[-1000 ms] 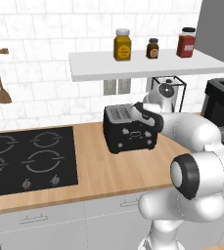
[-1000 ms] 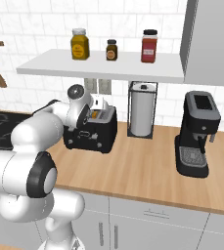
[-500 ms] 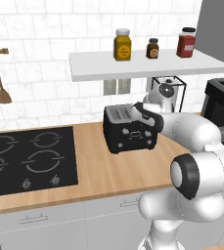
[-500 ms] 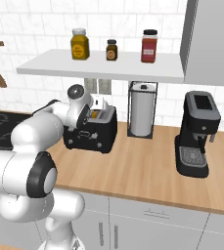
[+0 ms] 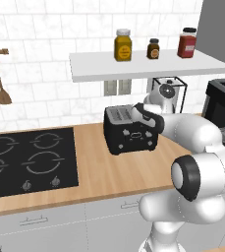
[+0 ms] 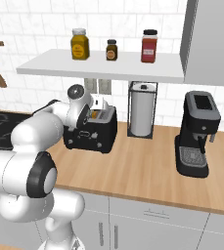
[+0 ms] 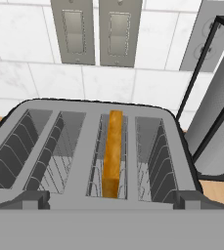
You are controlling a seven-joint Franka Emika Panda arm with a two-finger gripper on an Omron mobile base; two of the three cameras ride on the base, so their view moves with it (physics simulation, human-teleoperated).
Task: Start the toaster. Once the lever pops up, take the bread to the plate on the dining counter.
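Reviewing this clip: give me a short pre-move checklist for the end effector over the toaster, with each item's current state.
1. Bread in a slot: ok, one slice stands on edge in the third slot from the left in the hand view.
2. Toaster upright on the worktop: ok.
3. End effector near the toaster: ok, the hand camera looks down at a slant into the slots.
4. End effector open or shut: open, the fingers are wide apart.
5. Lever position, up or down: cannot tell from these views.
6. Room beside the toaster: ok, the paper towel holder stands apart to its side.
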